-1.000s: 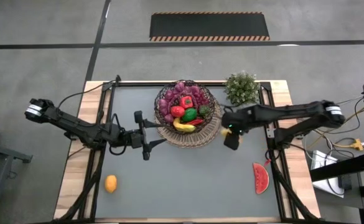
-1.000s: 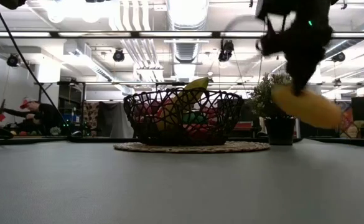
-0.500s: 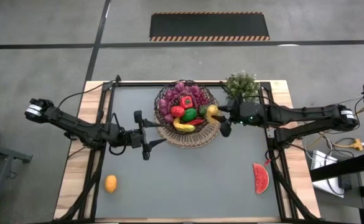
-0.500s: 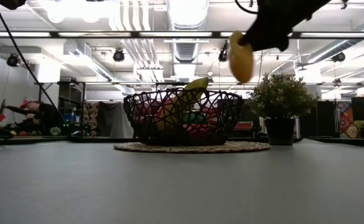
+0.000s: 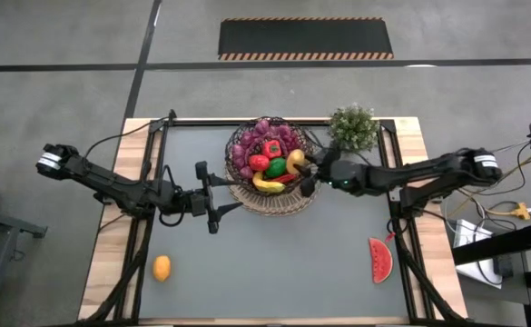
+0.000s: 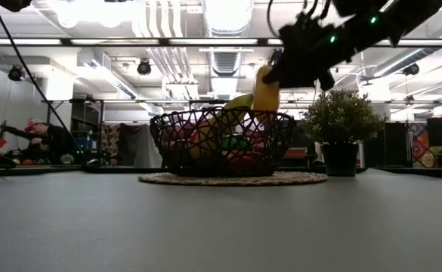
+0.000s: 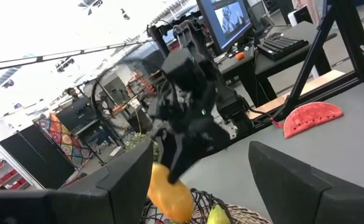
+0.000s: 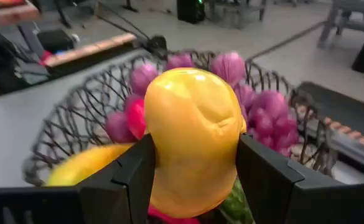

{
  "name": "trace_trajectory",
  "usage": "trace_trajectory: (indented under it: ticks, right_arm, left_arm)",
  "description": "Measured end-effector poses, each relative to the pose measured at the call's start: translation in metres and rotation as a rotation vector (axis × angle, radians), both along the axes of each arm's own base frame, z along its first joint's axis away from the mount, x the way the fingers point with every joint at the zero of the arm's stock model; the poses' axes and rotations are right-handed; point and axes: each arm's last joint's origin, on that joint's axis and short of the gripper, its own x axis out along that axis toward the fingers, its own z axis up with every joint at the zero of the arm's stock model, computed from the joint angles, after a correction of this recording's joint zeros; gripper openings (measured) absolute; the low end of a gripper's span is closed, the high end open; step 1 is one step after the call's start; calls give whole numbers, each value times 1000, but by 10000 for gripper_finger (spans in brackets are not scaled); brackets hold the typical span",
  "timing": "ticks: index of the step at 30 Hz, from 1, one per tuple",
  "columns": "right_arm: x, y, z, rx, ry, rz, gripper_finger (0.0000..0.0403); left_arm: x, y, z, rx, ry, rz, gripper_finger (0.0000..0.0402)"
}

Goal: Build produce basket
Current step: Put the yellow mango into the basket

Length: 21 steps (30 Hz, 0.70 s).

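The dark wire basket stands on its tan mat at the table's far middle. It holds purple grapes, a red pepper, a green lime and a banana. My right gripper is shut on a yellow fruit just above the basket's right rim; the fruit also shows in the low view. My left gripper is open and empty beside the basket's near left side. An orange piece and a watermelon slice lie on the table. My right gripper pinches the yellow fruit by its two opposite sides between its two fingers. The fingers come from the table's right, slanting down. The fruit is lifted clear and hangs over the basket's right rim, its longer side nearly upright.
A potted green plant stands at the far right, just behind my right arm. The orange piece lies near the near left corner and the watermelon slice near the right edge. Wooden strips run along the table's left and right sides.
My right gripper has carried the yellow fruit up from low beside the basket's right side, then toward the table's left and far edge, and now holds it over the basket's right rim. The fruit has turned from lying flat to nearly upright.
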Motion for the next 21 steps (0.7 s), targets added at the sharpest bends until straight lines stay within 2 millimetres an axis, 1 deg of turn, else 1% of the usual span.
trace_trajectory:
  ticks: [4, 8, 16, 21]
  right_arm:
    - [10, -1, -16, 19, 27, -13, 187]
    - [15, -2, -26, 22, 49, -50, 187]
    - [25, -3, -34, 36, 65, -84, 189]
    - [29, -4, -39, 47, 82, -91, 212]
  left_arm:
    - [0, 0, 0, 0, 0, 0, 247]
    - [0, 0, 0, 0, 0, 0, 247]
    - [0, 0, 0, 0, 0, 0, 247]
    - [0, 0, 0, 0, 0, 0, 247]
